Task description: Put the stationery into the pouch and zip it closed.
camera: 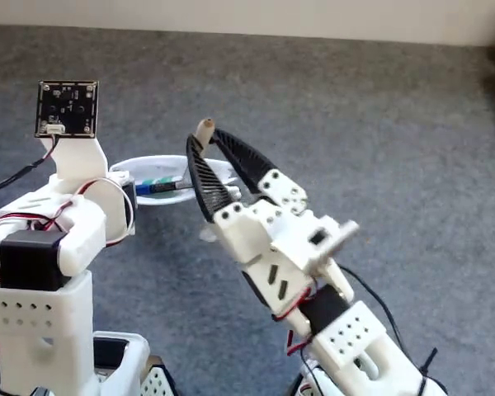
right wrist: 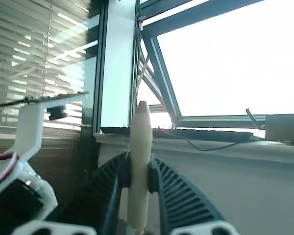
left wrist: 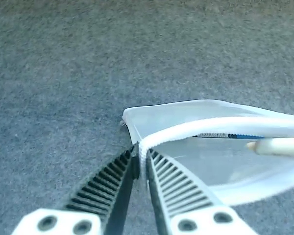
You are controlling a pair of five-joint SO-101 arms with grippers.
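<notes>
A clear pouch (camera: 161,169) is held up off the grey carpet with a blue pen (camera: 158,187) inside. My left gripper (left wrist: 139,155) is shut on the white zip edge of the pouch (left wrist: 186,117) at its corner, and the mouth gapes. The blue pen (left wrist: 220,135) shows through the plastic. A cream pen tip (left wrist: 274,147) lies at the mouth; I cannot tell whether it is inside. My right gripper (camera: 208,140) is raised above the pouch's near end, pointing upward, shut on a cream pen (camera: 204,127). That cream pen (right wrist: 139,161) stands upright between the black fingers (right wrist: 169,188).
Grey carpet (camera: 379,124) covers the floor on all sides, with open room to the right and behind the pouch. The left arm's white body (camera: 45,247) with its camera board (camera: 66,107) stands at the left, close to the pouch.
</notes>
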